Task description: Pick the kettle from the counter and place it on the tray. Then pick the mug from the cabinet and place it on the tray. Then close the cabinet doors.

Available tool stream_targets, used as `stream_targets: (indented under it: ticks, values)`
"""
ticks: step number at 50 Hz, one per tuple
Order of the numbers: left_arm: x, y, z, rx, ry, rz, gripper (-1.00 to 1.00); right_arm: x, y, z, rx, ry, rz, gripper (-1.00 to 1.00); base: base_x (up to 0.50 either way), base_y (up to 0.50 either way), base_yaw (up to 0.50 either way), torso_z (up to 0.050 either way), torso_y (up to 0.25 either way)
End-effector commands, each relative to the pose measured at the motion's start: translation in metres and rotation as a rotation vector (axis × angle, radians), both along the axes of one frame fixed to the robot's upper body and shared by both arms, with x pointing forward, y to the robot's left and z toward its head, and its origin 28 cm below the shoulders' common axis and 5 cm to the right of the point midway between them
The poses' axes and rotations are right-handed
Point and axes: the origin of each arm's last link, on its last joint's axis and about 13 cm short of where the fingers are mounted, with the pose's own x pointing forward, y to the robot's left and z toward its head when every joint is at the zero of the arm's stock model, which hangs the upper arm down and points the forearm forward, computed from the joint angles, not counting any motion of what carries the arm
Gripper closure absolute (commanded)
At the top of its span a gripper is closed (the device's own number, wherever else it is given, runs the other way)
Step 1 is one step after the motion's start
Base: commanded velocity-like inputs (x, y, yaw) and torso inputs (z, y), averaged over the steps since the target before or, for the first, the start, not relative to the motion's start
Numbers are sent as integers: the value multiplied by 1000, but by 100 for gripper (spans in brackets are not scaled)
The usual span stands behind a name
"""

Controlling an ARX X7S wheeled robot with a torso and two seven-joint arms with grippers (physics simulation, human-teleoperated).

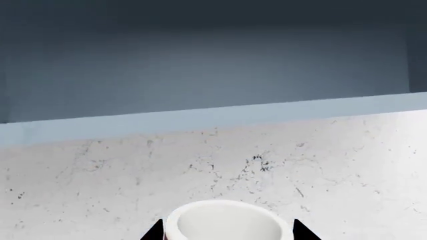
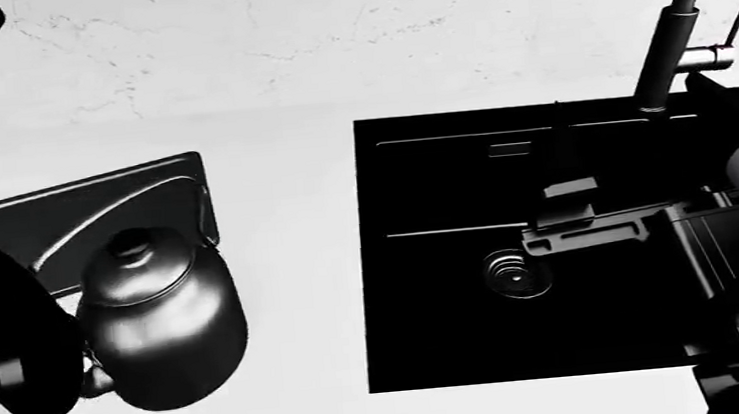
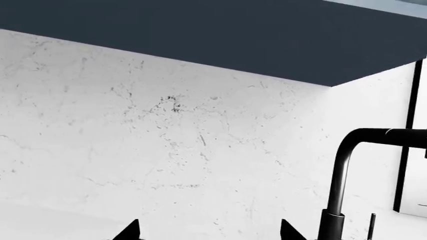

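1. My left gripper (image 1: 227, 235) has the mug (image 1: 223, 222) between its fingertips: in the left wrist view the white inside of the cup sits between the two black tips, with a sliver of red at the lower edge. The jaws look closed onto its sides, so I judge it held.
2. The mug is upright with its mouth facing the camera, which I take as the way to carry it level. Beyond it lie the marbled wall (image 1: 213, 160) and the pale underside edge of the blue-grey cabinet (image 1: 200, 75).
3. The kettle (image 2: 159, 321) sits on the counter (image 2: 288, 274), in front of the tray's near edge. I reckon that leaves the tray free for the mug.
4. My right gripper (image 3: 210, 232) shows two tips spread wide apart with nothing between them. It hangs over the sink (image 2: 488, 337) by the black faucet (image 3: 347, 170), parked clear, I'd say.
5. I can read no brands, labels or writing anywhere.
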Motion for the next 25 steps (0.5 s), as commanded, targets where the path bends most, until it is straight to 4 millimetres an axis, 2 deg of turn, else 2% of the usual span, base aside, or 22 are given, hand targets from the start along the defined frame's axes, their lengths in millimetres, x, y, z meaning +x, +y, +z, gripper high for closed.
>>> stream_targets:
  ticks: [1, 25]
  values:
    - [2, 5, -2, -4, 5, 20, 100, 1, 0, 0, -2, 2, -2, -100, 0, 500, 0, 0, 0]
    - [13, 14, -16, 0, 45, 60, 100, 0, 2, 3, -4, -5, 4, -100, 0, 500, 0, 0, 0]
